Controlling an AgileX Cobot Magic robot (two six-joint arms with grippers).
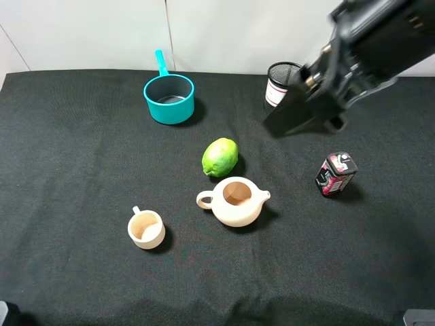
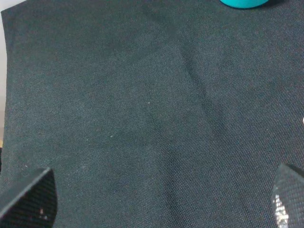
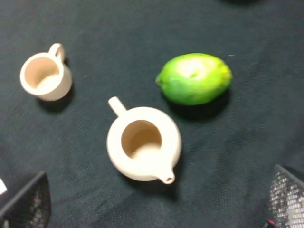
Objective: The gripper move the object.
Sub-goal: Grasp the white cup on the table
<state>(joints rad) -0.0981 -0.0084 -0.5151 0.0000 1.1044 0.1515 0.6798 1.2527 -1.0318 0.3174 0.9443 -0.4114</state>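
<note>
We are looking at the cup (image 1: 146, 229) standing upright on the black-clothed table (image 1: 68, 170), in the left half and close to the near edge. Its long axis is running straight up, its mouth is facing up, and its small handle is pointing toward the far edge, slightly left. It is holding nothing. The lidless teapot (image 1: 236, 202) is sitting near the middle, spout aiming right, and it is empty too. The lime (image 1: 220, 157) is lying just beyond the teapot. The teal saucepan (image 1: 169, 99) near the far edge is showing a bare grey inside. The mesh holder (image 1: 280, 85) is partly hiding behind the arm, so we are unsure of its contents.

The right gripper (image 3: 156, 204) is hanging above the table with jaws spread wide, gripping nothing. The left gripper (image 2: 159, 199) is also gaping over bare cloth.
</note>
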